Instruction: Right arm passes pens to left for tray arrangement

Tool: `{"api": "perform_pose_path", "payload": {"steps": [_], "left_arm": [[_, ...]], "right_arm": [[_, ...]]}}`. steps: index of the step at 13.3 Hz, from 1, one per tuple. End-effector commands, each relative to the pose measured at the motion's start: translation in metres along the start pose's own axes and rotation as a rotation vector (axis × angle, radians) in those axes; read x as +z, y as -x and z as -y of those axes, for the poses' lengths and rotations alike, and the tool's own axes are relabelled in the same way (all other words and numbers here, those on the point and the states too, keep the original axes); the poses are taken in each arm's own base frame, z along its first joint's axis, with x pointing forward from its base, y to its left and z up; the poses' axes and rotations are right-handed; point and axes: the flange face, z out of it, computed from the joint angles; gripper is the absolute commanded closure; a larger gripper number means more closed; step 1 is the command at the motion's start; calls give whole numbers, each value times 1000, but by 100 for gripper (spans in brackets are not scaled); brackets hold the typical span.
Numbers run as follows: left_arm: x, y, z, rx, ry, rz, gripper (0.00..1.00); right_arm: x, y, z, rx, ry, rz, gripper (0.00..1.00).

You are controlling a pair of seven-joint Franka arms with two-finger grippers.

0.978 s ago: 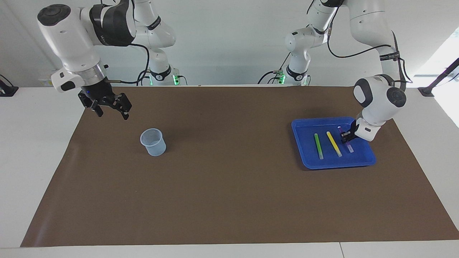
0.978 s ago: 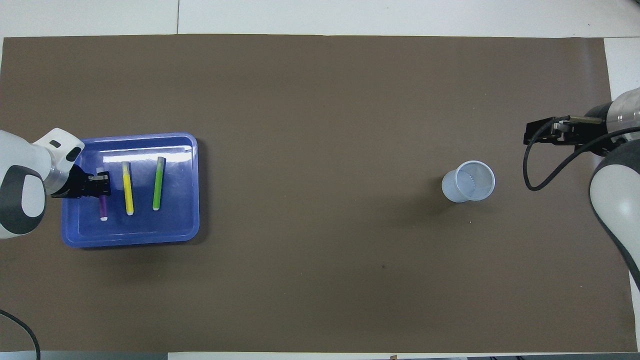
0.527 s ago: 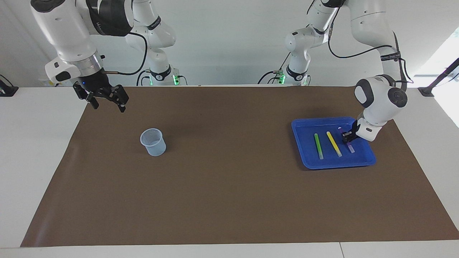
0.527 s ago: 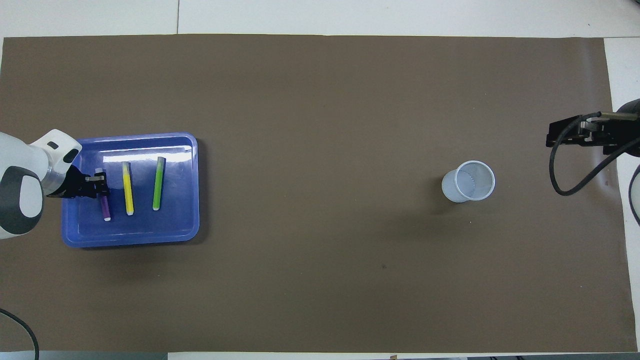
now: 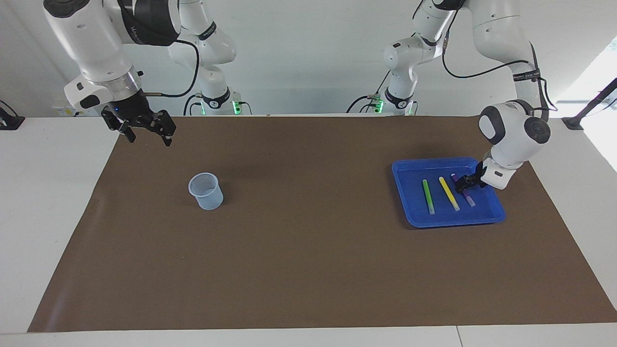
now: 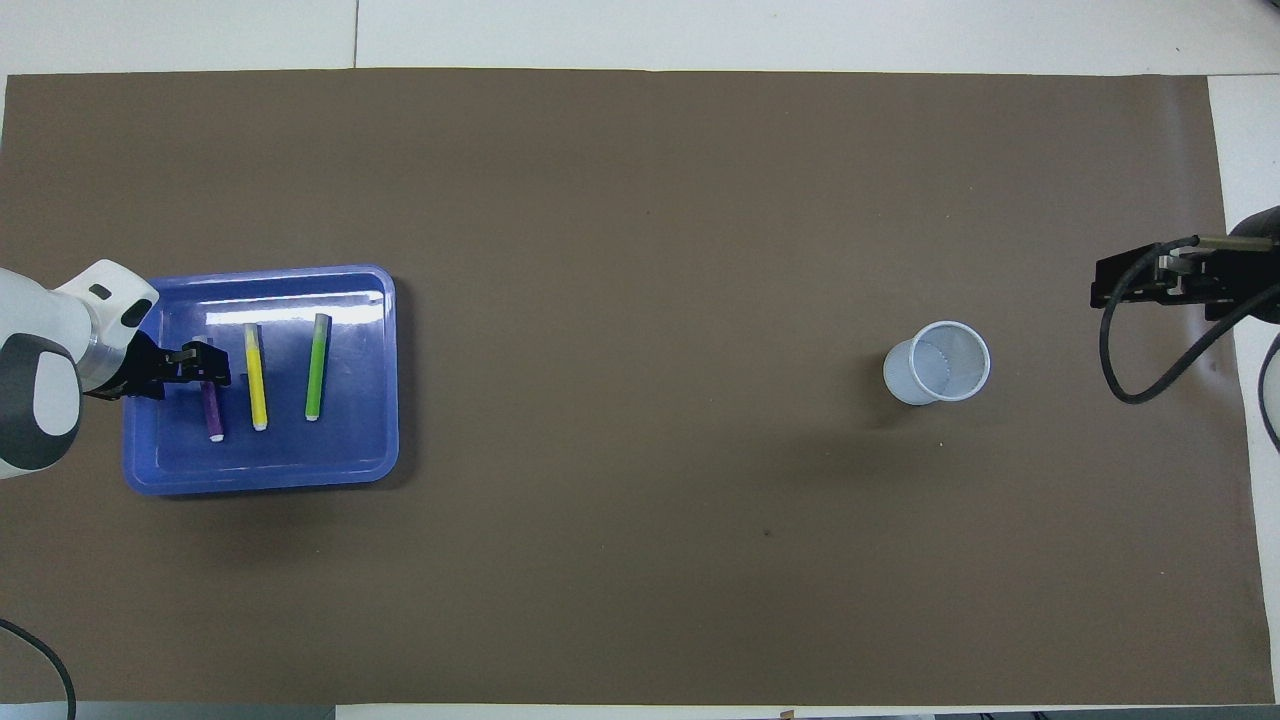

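The blue tray (image 5: 404, 169) (image 6: 385, 300) lies toward the left arm's end of the table. Three pens lie side by side in it: green (image 5: 428, 196) (image 6: 316, 366), yellow (image 5: 449, 193) (image 6: 256, 378) and purple (image 5: 470, 200) (image 6: 212, 412). My left gripper (image 5: 463, 182) (image 6: 207, 363) is low in the tray, open, its fingers straddling the purple pen near one end; the pen lies flat on the tray floor. My right gripper (image 5: 147, 136) (image 6: 1100, 285) hangs open and empty over the mat's edge at the right arm's end.
A small translucent pale-blue cup (image 5: 206, 191) (image 6: 937, 362) stands upright on the brown mat (image 5: 308, 250), toward the right arm's end. The bases of my two white arms, with green lights, stand at the robots' edge of the table.
The left gripper has opened around the purple pen, which now rests in the tray. The right gripper rose and drew away from the cup toward its own end of the table.
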Motion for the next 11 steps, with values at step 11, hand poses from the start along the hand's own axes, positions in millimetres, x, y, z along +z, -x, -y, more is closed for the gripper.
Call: {"api": "perform_pose_path", "payload": {"steps": [11], "left_arm": [[-77,-16,-24,35,-16,30,0]], "right_arm": [[-26,-1,7,-31,-4,7,0]]}}
